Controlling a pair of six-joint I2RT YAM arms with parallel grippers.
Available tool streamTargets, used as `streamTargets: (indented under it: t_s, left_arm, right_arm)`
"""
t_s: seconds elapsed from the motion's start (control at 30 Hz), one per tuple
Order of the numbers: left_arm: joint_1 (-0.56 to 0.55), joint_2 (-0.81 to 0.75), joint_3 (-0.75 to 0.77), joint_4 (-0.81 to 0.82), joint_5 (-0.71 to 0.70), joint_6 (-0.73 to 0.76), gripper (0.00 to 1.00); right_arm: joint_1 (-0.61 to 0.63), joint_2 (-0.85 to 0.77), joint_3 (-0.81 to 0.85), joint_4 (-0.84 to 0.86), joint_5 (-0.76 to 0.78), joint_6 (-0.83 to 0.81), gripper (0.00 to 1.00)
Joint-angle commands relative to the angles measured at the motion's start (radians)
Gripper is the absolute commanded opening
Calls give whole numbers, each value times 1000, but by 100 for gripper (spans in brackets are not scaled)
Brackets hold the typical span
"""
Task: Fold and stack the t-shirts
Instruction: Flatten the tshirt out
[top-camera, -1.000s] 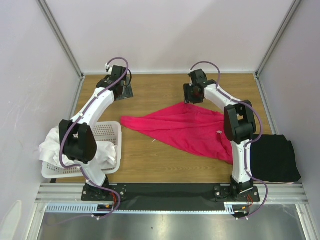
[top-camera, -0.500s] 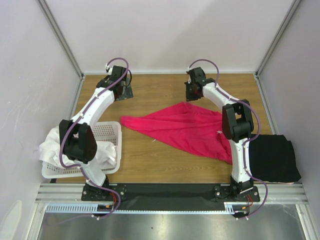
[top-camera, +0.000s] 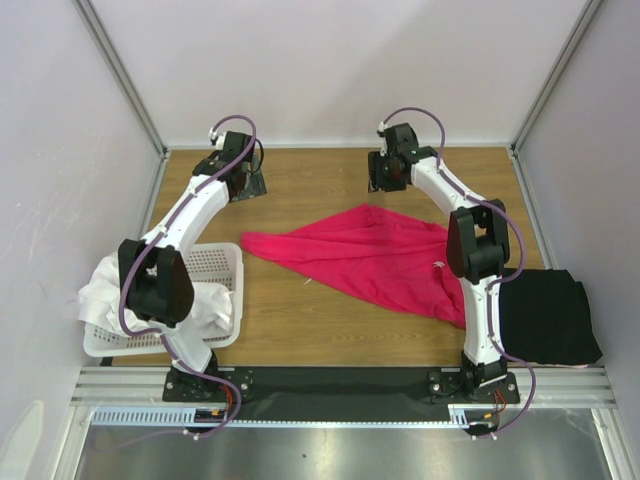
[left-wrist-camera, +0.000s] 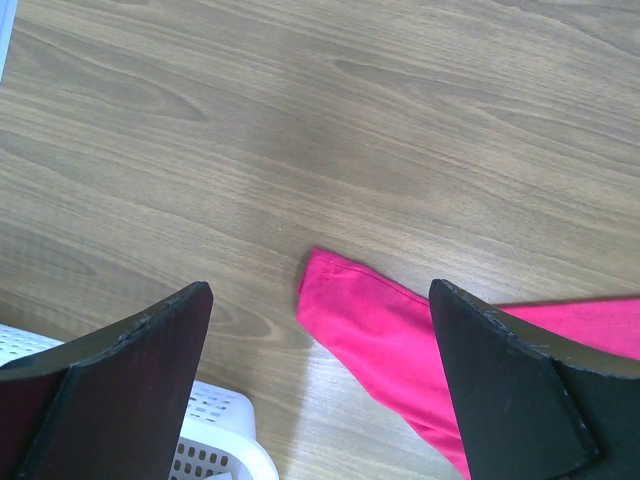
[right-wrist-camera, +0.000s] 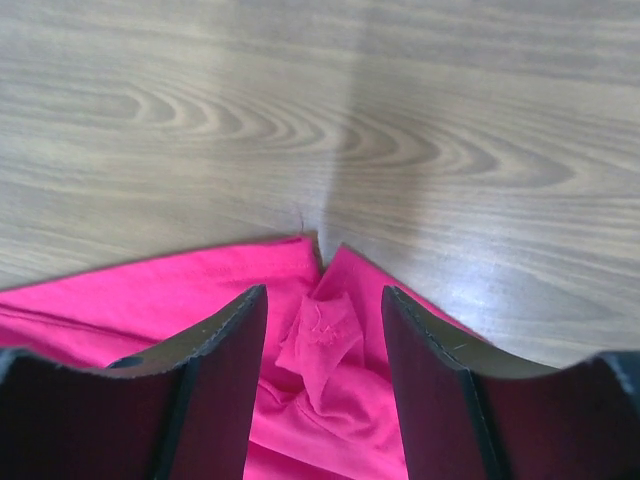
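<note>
left gripper (left-wrist-camera: 318, 292): spread wide with nothing in it, hanging over the wooden table (top-camera: 310, 180) right by the pink shirt's left corner
right gripper (right-wrist-camera: 322, 295): jaws parted too, not pinching anything, hovering over a little crumpled peak at the shirt's far tip
pink t-shirt (top-camera: 370, 255): sprawled mid-table, kinda triangle shaped, not folded
black t-shirt (top-camera: 545, 315): neat squarish pile at the near right edge, beside the right arm
white t-shirts (top-camera: 100, 290): bunched up in the white plastic basket (top-camera: 218, 262), near left
</note>
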Motion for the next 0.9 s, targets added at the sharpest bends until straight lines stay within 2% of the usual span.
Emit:
streamTargets:
  t_s: [0.0,0.33,0.53,0.63,0.67,0.73,0.87]
  left_arm:
    - [2,-3,-14,-6,-12,-24,96]
    - [2,-14,-42,-7,-4,-15,99]
    - [2,-20,-50,-4,3,-6,100]
    - [2,-20,-51,-1,5,0,100]
    - [2,-20,-53,-1,6,2,100]
    - [2,-22,-54,2,8,6,100]
    - [2,-23,-71,28,48,16,100]
  right_arm:
    - [25,12,-6,-42,-3,-25,56]
    - [36,46,-33,-52,12,-3,54]
    - [53,60,-30,-53,43,-11,46]
    - [57,64,-23,-65,66,-9,28]
    - [59,63,-18,-69,72,-9,16]
    - [60,55,-4,-85,117,-14,1]
    - [60,17,36,-87,159,-28,0]
